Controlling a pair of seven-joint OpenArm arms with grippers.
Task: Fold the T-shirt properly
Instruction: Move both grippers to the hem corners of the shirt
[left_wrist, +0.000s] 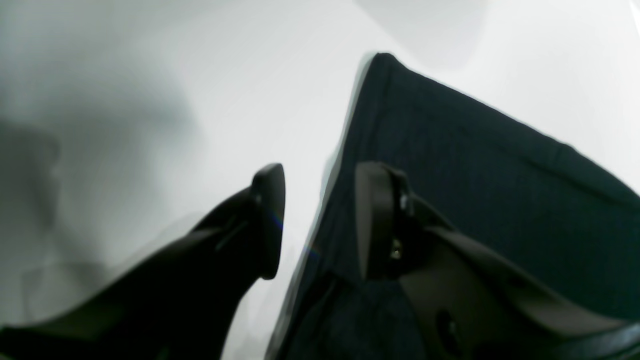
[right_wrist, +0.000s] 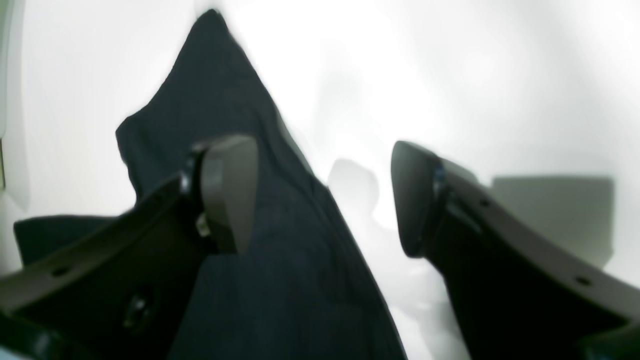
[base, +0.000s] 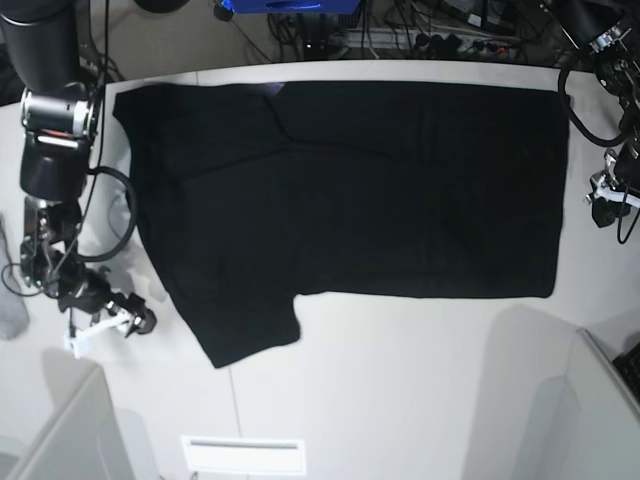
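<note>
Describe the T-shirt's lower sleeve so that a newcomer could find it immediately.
On the white table lies the black T-shirt, spread flat. At its left end, one sleeve sticks out toward the table's near edge. It alone breaks the straight lower outline.

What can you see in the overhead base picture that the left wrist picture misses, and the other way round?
Only the base view shows the whole T-shirt spread flat, sleeve pointing down, plus cables behind the table. Only the left wrist view shows the left gripper close up, one finger over bare table, the other over cloth, a gap between them. Both show black cloth on the white table.
</note>
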